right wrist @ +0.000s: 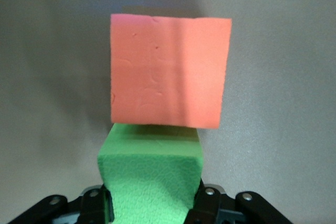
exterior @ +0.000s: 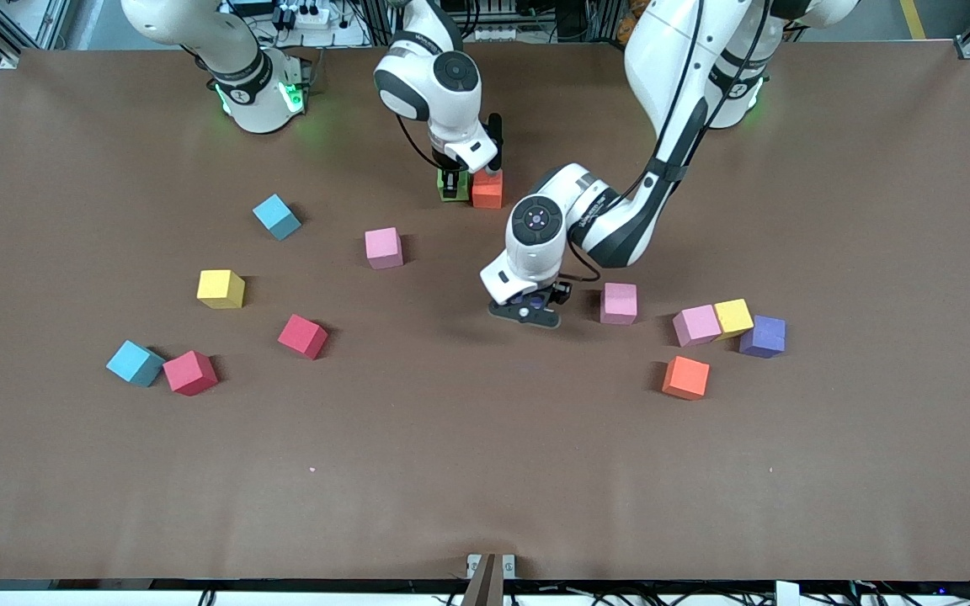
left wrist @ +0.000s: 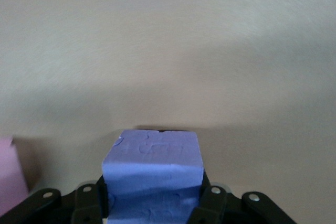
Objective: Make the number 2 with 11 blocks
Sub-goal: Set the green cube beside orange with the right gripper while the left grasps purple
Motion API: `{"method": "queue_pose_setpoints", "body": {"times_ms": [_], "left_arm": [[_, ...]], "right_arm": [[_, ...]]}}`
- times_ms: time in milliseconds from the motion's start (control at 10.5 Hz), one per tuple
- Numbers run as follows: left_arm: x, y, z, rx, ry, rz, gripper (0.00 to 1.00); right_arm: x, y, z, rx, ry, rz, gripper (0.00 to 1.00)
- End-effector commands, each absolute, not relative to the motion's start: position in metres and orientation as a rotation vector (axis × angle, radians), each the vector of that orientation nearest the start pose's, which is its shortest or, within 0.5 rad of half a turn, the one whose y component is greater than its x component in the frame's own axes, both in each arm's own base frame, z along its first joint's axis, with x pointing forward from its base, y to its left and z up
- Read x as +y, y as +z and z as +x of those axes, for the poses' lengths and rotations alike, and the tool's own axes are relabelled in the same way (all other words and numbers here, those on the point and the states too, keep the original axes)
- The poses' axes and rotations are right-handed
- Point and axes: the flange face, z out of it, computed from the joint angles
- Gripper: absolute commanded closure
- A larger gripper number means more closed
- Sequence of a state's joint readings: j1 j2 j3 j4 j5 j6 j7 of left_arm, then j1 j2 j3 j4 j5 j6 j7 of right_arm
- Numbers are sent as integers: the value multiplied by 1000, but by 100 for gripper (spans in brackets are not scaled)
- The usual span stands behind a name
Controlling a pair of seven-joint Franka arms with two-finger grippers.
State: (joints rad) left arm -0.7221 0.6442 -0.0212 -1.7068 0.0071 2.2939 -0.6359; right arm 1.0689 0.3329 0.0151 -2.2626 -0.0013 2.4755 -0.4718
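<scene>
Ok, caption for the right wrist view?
Right gripper holds the green block against the orange block on the table.

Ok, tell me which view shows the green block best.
The right wrist view: the green block is in its lower middle, gripped by the right gripper, touching an orange block. The front view shows only a sliver; the left wrist view shows none.

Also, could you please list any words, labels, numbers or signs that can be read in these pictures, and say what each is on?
None can be read.
The blocks, such as the green block and the purple block, are plain.
The right arm's elbow band carries dark marks too small to read.
</scene>
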Motion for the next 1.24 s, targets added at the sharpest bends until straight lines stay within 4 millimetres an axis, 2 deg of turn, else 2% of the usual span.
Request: {"method": "queue_pose_setpoints", "body": {"times_ms": [0,190,285,381,476,571,761,952,1047,1142], "left_arm": [[-422,239,482,-209,81,-3078,100],[-396,248,468,-484,132,-3044,100],[-386,257,462,-620,167,-3033,100],[-386,266,456,-843,221,-3014,100],[-390,277,453,-1099,242,-2947,100],[-405,278,440,-1325,259,-2839,100],[-418,276,426,-1645,186,-2620,100],[-422,263,402,-1787,181,-2468,100],[-416,256,392,-1791,182,-2434,100],[-410,257,388,-1811,180,-2416,100]], "right_arm": [[474,196,248,-2192,165,-2290,50],[474,194,248,-2192,167,-2290,50],[473,192,248,-2191,174,-2292,38],[474,194,248,-2187,172,-2296,0],[473,193,249,-2187,183,-2299,0],[472,197,250,-2185,181,-2300,0],[470,216,252,-2182,202,-2307,0],[465,246,254,-2174,230,-2320,0],[455,261,264,-2145,245,-2349,0],[443,276,280,-2093,261,-2389,0]]}}
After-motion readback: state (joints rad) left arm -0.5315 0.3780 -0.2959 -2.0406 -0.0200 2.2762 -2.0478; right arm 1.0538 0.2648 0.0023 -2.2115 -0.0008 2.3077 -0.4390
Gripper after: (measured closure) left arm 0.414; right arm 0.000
